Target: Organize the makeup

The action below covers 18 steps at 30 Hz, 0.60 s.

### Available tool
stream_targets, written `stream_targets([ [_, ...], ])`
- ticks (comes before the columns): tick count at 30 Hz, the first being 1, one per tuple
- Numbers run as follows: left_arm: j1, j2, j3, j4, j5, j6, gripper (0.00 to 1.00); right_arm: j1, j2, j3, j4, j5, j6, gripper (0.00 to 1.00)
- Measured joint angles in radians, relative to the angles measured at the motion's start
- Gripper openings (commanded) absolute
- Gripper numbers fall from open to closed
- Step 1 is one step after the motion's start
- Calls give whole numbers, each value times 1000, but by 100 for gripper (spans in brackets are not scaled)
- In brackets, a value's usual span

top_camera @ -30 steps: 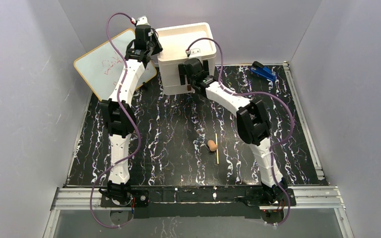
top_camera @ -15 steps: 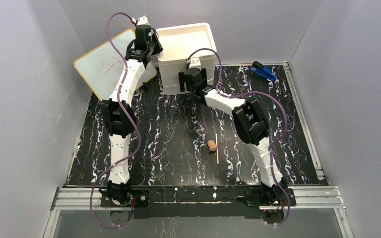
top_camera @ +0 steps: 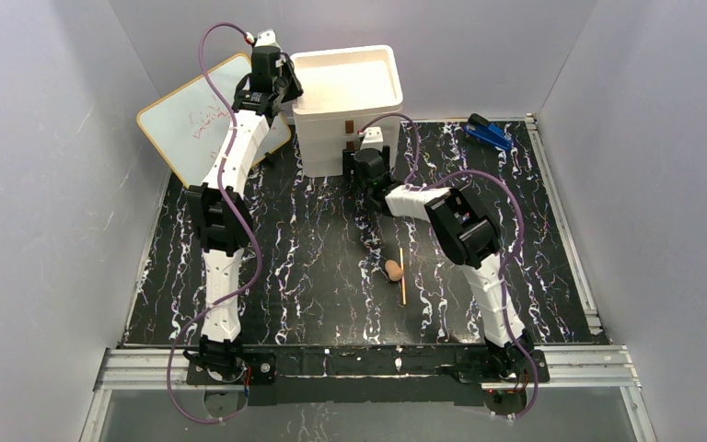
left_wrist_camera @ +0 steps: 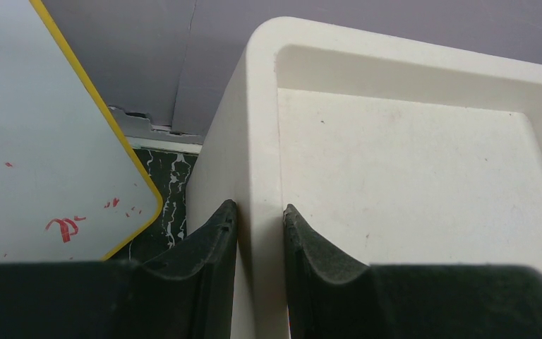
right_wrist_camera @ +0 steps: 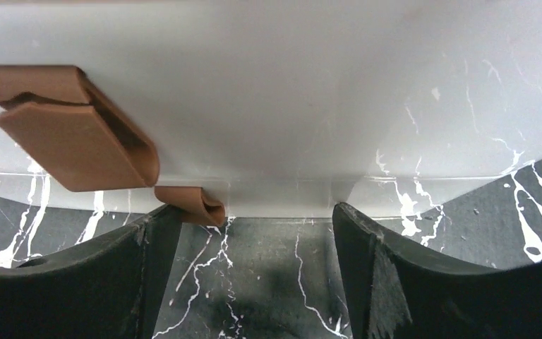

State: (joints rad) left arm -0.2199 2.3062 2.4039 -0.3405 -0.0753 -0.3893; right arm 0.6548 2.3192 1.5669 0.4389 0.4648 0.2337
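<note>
Logging a drop of the right end effector (top_camera: 361, 164) since a second ago: from above the white drawer box (top_camera: 345, 92) down to its front face, low over the table (top_camera: 267, 267). Seeing no change at the left end effector (left_wrist_camera: 261, 212) or among the loose items.

Finding the right fingers spread wide, gripping nothing, with the lower brown handle (right_wrist_camera: 190, 205) sitting just inside one finger. Reading this as lining up for a drawer pull. Noting the upper brown handle (right_wrist_camera: 77, 141) beside it, untouched.

Finding the left fingers pressed in on the box's rim wall, one outside, one inside. Judging this as bracing the box against sliding during the pull.

Spotting the tan egg-shaped sponge (top_camera: 393, 269) and thin yellow stick (top_camera: 402, 276) lying just beside each other on the table, well apart from the box, likely waiting for stowing. Not finding any other makeup in view.

Checking for writing: only red scribbles on the whiteboard (top_camera: 193, 120), not readable. Not finding brand marks or labels anywhere.
</note>
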Motion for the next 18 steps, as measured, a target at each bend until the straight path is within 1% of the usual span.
stream_targets([
  [2,0,0,0,0,0,0,0,0,1,0,11,2,3,83],
  [4,0,0,0,0,0,1,0,3,6,0,21,1,3,78],
  [6,0,1,0,0,0,1,0,5,12,0,29,0,3,68],
  [7,0,1,0,0,0,1,0,5,14,0,29,-1,4,58],
  [9,0,1,0,1,0,1,0,5,22,7,27,-2,5,36],
  [11,0,1,0,1,-1,1,0,7,34,21,25,-8,6,9],
  [12,0,1,0,1,-1,1,0,9,39,28,22,-13,6,1],
  [18,0,1,0,1,-3,1,0,13,41,30,21,-21,25,1],
])
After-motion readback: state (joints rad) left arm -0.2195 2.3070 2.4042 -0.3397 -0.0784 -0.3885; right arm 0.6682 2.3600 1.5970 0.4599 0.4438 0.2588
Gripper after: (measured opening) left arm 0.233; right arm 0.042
